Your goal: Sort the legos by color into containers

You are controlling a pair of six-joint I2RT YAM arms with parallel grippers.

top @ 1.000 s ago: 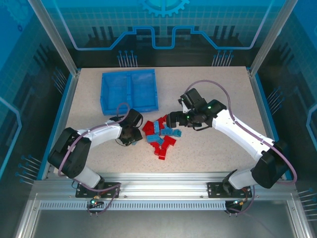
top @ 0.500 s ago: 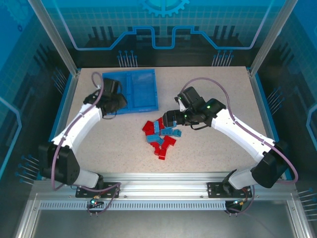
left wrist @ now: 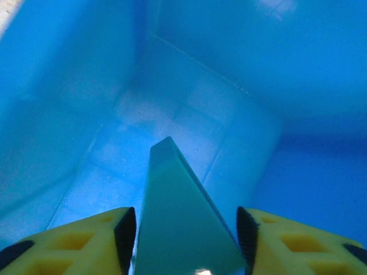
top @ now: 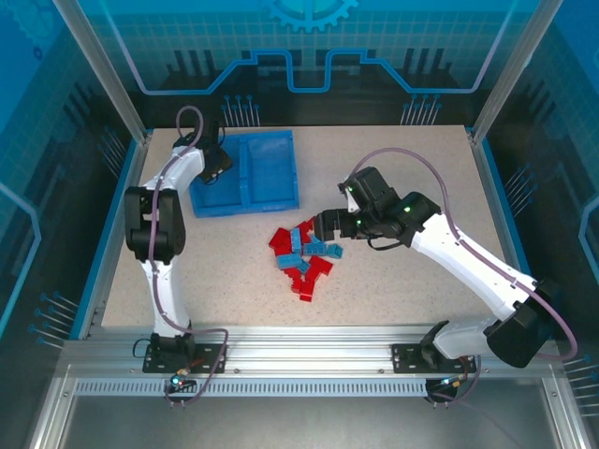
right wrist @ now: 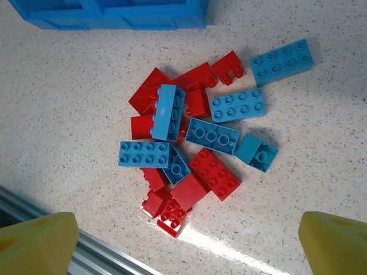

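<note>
A loose pile of red and light blue legos [top: 304, 251] lies mid-table. In the right wrist view, a red lego [right wrist: 215, 173] and a light blue lego [right wrist: 143, 153] sit among them. My right gripper [top: 328, 224] hovers open above the pile's right side, its fingers [right wrist: 37, 238] wide apart and holding nothing. The blue two-compartment tray [top: 271, 173] stands at the back left. My left gripper [top: 217, 168] reaches into its left compartment. A light blue lego [left wrist: 178, 223] fills the space between its pads, just above the tray floor [left wrist: 103, 160].
The tray's near wall [right wrist: 114, 20] stands just beyond the pile. A metal rail [top: 299, 351] runs along the table's front edge. Bare tabletop [top: 421, 168] lies to the right and in front of the pile.
My left arm has swung from beside the pile up to the tray's left compartment, carrying a light blue lego. The right gripper has barely shifted over the pile.
</note>
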